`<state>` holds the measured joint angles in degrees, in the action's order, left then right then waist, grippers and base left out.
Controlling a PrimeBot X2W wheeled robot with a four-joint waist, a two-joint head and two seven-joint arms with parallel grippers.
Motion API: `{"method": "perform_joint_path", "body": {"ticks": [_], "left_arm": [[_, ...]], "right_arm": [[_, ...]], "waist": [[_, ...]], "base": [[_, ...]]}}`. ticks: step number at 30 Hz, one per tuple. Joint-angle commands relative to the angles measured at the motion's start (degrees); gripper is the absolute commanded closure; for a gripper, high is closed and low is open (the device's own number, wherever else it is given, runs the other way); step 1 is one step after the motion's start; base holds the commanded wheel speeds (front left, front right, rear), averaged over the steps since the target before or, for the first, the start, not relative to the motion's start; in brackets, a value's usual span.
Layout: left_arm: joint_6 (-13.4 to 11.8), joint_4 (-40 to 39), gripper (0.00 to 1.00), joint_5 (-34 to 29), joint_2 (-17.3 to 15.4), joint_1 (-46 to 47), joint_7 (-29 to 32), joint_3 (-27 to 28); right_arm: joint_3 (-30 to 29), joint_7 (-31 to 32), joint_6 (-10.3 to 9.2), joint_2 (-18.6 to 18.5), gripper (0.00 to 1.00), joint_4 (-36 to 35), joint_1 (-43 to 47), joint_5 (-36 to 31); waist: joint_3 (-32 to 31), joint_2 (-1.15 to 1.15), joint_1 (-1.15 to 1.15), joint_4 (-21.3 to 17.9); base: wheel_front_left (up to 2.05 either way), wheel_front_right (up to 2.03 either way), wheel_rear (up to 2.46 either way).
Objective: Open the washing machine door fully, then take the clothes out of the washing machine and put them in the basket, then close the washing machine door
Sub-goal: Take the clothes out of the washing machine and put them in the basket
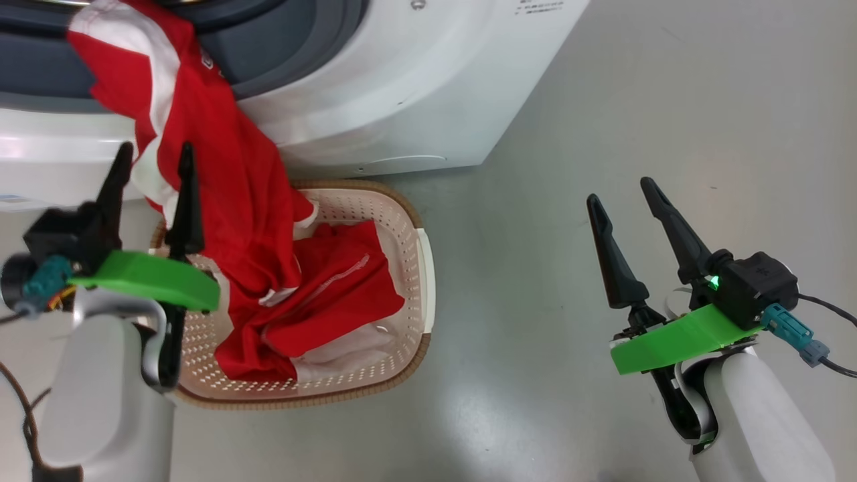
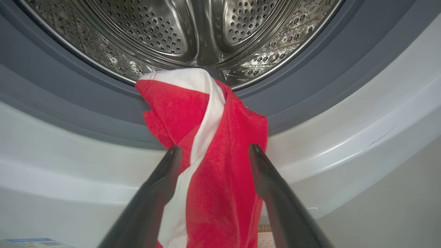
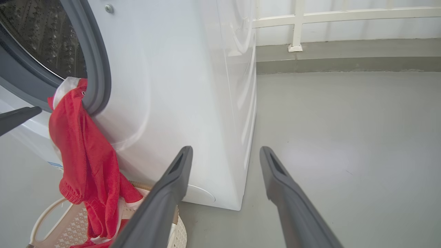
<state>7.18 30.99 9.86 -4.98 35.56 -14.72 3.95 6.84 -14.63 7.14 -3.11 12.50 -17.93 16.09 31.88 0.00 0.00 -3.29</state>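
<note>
The basket (image 1: 426,268) stood on the floor (image 1: 602,100) just before the washing machine (image 1: 402,87); the clothes (image 1: 227,187) hung from its opening down into the basket.

One washing machine (image 1: 402,80), one basket (image 1: 426,268), four fingers (image 1: 612,254) (paired)

A: Which markings can you read?
B: None. Small grey print (image 1: 539,7) on the washing machine (image 1: 402,80) is too fine for me; the blue sticker (image 2: 38,243) on its front is blurred.

left jaws: apart, pointing up | right jaws: apart, leaning left
</note>
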Motion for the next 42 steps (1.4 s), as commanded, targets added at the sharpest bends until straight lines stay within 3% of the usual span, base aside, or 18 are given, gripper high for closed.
{"method": "perform_joint_path", "body": {"ticks": [1,17,18,19,20,23,31,42], "left_arm": [[0.31,0.58,0.00,-1.05,-2.51,1.27,-0.28,1.66],[0.31,14.09,0.00,-2.85,-4.74,11.64,-0.28,0.10],[0.31,14.52,0.21,-2.63,-4.72,12.01,-0.28,-0.07],[0.31,14.52,0.21,-2.63,-4.72,12.01,-0.28,-0.07],[0.31,14.80,0.51,-2.40,-4.72,12.30,-0.28,-0.33],[0.31,15.11,1.00,-1.78,-4.91,12.69,-0.28,-1.68],[0.31,13.20,1.00,-1.22,-5.28,9.72,-0.28,-3.81],[0.31,11.03,1.00,-0.51,-2.53,-1.20,-0.28,-8.49]], "right_arm": [[1.76,-0.37,0.35,0.24,0.00,-1.55,-0.23,0.43],[2.05,-0.37,0.35,0.24,0.00,-2.01,-1.01,0.67],[2.08,-0.37,0.35,0.24,0.00,-2.03,-1.07,0.66],[2.08,-0.37,0.35,0.24,0.00,-2.03,-1.07,0.66],[2.11,-0.37,0.35,0.24,0.00,-2.03,-1.09,0.64],[2.12,-0.37,0.35,0.24,0.00,-1.99,-1.06,0.59],[2.00,-0.37,0.35,0.24,0.00,-2.04,-0.76,0.54],[2.32,-0.37,0.35,0.24,0.00,-1.77,-0.57,0.74]], "waist": [[0.38,0.00,0.00,-0.51],[1.81,0.00,0.00,-1.93],[1.85,0.00,0.00,-1.97],[1.85,0.00,0.00,-1.97],[1.84,0.00,0.00,-2.00],[1.77,0.00,0.00,-2.05],[1.31,0.00,0.00,-1.99],[0.92,0.00,0.00,-1.66]], "base": [[0.00,0.00,0.00],[0.00,0.00,0.00],[0.00,0.00,0.00],[0.00,0.00,0.00],[0.00,0.00,0.00],[0.00,0.00,0.00],[0.00,0.00,0.00],[0.00,0.00,0.00]]}}
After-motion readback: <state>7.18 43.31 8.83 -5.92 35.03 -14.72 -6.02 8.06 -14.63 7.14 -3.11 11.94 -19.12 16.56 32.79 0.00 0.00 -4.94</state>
